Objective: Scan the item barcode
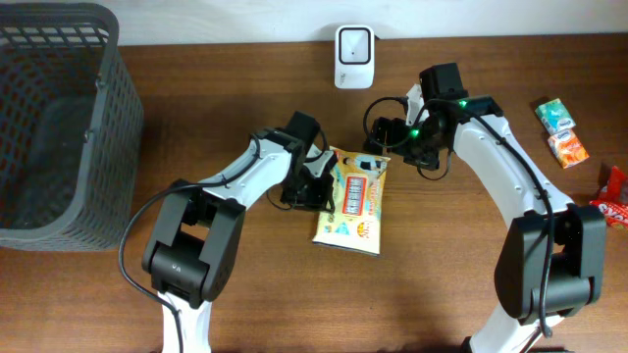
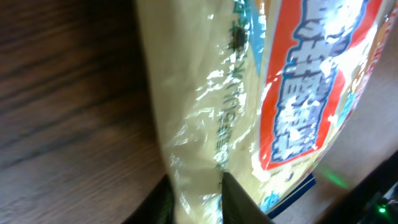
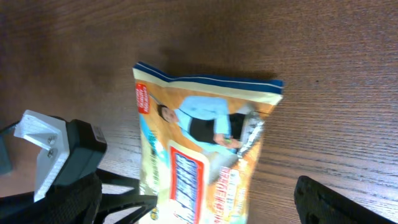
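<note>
The item is a yellow snack bag (image 1: 353,201) with a red label, lying flat in the middle of the wooden table. No barcode shows on its upper face. My left gripper (image 1: 316,188) is at the bag's left edge. In the left wrist view its dark fingers (image 2: 242,205) are closing on the crinkled edge of the bag (image 2: 205,112), so the left gripper (image 2: 196,199) is not yet shut on it. My right gripper (image 1: 385,147) hovers over the bag's far end, open and wide apart, with the bag (image 3: 205,149) below the right gripper (image 3: 199,205). A white scanner (image 1: 353,56) stands at the back.
A dark mesh basket (image 1: 59,127) fills the left side. Small packets lie at the right: a green one (image 1: 554,116), an orange one (image 1: 567,147) and a red one (image 1: 613,196) at the edge. Bare wood lies in front of the bag.
</note>
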{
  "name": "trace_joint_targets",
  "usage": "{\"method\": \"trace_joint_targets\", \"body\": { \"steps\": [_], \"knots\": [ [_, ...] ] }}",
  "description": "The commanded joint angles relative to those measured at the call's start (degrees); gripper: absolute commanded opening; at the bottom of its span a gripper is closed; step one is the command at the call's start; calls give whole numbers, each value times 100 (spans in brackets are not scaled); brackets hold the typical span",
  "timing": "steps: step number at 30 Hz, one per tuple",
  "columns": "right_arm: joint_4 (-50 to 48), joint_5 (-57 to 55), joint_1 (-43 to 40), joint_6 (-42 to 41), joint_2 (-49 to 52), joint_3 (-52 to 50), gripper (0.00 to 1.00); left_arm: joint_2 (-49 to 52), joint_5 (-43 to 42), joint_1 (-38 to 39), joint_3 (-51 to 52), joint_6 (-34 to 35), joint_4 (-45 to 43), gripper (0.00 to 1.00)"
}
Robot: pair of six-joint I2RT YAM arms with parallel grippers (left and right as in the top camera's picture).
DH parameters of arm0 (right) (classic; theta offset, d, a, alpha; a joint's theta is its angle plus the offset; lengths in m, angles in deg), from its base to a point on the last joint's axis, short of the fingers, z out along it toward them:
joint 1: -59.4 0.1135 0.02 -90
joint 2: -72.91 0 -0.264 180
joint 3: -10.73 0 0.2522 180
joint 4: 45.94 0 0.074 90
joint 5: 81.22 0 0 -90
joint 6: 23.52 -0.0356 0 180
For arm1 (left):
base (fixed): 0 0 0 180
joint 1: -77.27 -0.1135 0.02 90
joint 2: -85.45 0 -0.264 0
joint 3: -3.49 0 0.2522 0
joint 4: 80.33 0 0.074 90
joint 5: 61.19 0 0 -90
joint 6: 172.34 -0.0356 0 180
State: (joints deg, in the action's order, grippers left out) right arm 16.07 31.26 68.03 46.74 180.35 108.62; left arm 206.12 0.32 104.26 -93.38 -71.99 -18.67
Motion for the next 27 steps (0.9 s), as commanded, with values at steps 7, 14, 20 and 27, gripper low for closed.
{"method": "trace_joint_targets", "body": {
  "steps": [7, 14, 20, 27],
  "knots": [
    [37, -72, 44, -48, -22, -37, 99, 90, -713, 13, -20, 31, -291, 0],
    [31, -68, 44, -76, -22, -245, 99, 87, -149, 13, -20, 400, -433, 32],
    [-7, -229, 356, -221, -20, -518, 99, 87, 282, -210, -26, 398, -334, 68],
    [-140, -1906, 1272, -988, -20, -525, 99, 87, 284, -444, -33, 396, 20, 68]
  ]
}}
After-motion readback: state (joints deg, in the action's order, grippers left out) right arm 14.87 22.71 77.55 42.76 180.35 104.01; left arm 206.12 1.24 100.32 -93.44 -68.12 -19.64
